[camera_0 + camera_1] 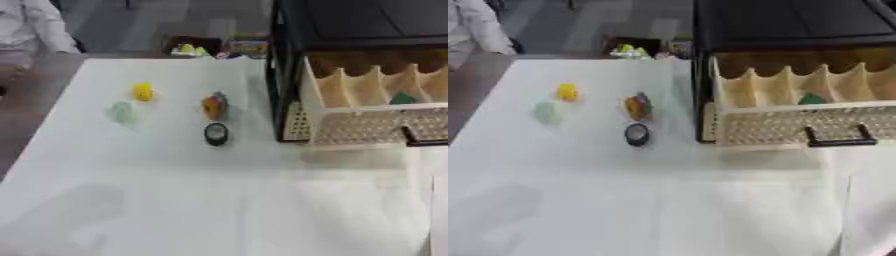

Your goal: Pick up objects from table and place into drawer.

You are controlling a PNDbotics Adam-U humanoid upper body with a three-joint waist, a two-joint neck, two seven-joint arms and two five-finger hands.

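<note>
Neither of the robot's hands shows in either view, so their state cannot be told.

The drawer [798, 115] stands pulled out from a black cabinet [789, 22] at the right of the white worktop [219, 200]. It is pale wood, split by upright dividers into several compartments, with a perforated front panel and a dark handle [839, 139] low on that front. The right eye view shows the handle whole but not the drawer's right end; in the left eye view the drawer's right end and most of the handle are cut off by the picture's edge. A small green thing [811, 98] lies inside one of the right-hand compartments, mostly hidden behind the front wall, so its shape cannot be made out.

Four small things rest on the worktop to the left of the drawer, all apart from it. Closest to the drawer's front corner is a dark round thing with a pale centre [216, 133]. Just beyond that is an orange and grey thing [214, 106], too blurred to name. Farther left of the drawer lies a yellow lump [143, 92], and near it, farthest from the drawer, a pale green thing [122, 111] that nearly fades into the white surface.

Behind the worktop, left of the cabinet, sits a dark box [194, 46] holding yellow and green bits, indistinct.
</note>
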